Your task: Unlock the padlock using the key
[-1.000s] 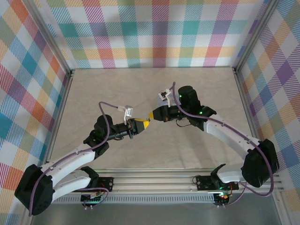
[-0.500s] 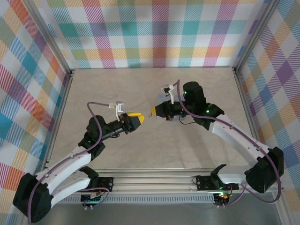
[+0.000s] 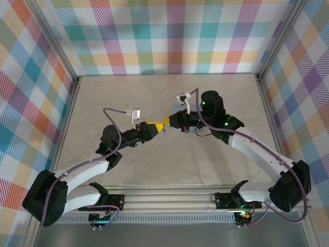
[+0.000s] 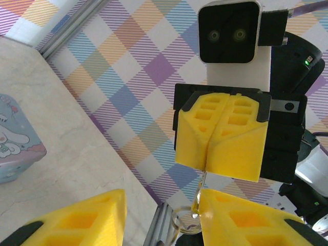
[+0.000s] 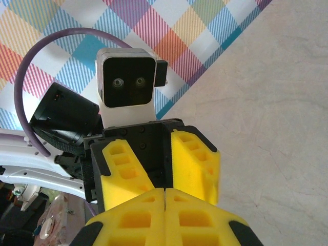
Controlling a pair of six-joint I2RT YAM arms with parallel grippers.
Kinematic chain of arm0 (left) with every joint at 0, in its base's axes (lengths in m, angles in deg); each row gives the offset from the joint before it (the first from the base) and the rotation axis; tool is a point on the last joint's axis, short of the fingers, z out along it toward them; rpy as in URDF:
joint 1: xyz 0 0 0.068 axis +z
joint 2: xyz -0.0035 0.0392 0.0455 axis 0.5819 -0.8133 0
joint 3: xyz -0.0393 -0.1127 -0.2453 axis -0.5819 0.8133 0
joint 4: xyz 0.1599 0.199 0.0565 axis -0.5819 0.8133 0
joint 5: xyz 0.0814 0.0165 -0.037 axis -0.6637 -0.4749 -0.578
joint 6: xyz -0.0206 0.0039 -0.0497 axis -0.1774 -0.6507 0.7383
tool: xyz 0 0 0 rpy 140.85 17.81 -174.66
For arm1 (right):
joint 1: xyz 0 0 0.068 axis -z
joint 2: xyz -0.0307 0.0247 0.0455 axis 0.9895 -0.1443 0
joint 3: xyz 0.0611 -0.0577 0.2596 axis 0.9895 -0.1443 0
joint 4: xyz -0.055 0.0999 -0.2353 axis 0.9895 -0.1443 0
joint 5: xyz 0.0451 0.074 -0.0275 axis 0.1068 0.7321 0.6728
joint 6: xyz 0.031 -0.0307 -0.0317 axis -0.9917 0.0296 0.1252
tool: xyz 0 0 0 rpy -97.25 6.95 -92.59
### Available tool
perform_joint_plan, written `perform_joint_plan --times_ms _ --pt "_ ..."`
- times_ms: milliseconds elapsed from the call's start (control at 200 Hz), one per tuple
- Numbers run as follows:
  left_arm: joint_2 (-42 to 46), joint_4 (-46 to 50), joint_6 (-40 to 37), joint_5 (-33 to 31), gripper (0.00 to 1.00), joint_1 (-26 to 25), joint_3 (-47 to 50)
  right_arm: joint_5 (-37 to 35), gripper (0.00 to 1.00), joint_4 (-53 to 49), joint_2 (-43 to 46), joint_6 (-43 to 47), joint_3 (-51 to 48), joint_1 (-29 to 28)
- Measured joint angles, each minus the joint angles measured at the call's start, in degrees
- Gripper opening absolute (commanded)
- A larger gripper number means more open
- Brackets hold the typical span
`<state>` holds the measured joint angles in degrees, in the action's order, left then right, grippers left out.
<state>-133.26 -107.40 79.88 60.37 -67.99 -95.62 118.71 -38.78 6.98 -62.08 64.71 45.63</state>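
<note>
The pale marbled bench [image 3: 128, 98] lay bare over most of its width. Above its middle the left arm [image 3: 87, 172] and the right arm [image 3: 257, 152] reached inward until their yellow tips met nose to nose. A pastel tin [image 4: 13, 141] with a cartoon dog sat flat on the bench, off to one side in the left wrist view and well apart from the meeting point. The left pincer [image 3: 157, 127] was spread, its fingers [image 4: 77, 220] standing wide to either side of the other arm's tip. The right pincer [image 3: 167, 122] was pressed together along its seam. From that seam a thin silvery strip [image 4: 201, 192] hung down into the gap between the left fingers. A small ring [image 4: 175, 221] dangled at its lower end, just beside the inner face of one left finger. I could not tell whether this strip was the key or the shackle of the padlock. The lock's dark body could not be made out in any view. Either way, the task's hardware sat at the right pincer's tip. Its long axis ran roughly along the line joining the two tips, and it lay directly ahead of the spread left pincer. The left arm therefore looked the nearer one to take hold, probably by pinching straight across the strip without knocking the ring aside.
</note>
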Motion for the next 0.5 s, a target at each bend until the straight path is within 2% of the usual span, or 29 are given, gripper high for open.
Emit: perform_joint_plan --times_ms 345,500 --pt "-1.4 -2.9 1.0 0.9 0.24 -0.9 0.0 0.0 0.00 1.1 0.0 -0.4 -1.0 0.0" --pt "-1.7 -3.8 1.3 1.3 0.07 -1.3 -0.1 -0.1 0.00 1.3 0.0 -0.6 -1.2 0.1"
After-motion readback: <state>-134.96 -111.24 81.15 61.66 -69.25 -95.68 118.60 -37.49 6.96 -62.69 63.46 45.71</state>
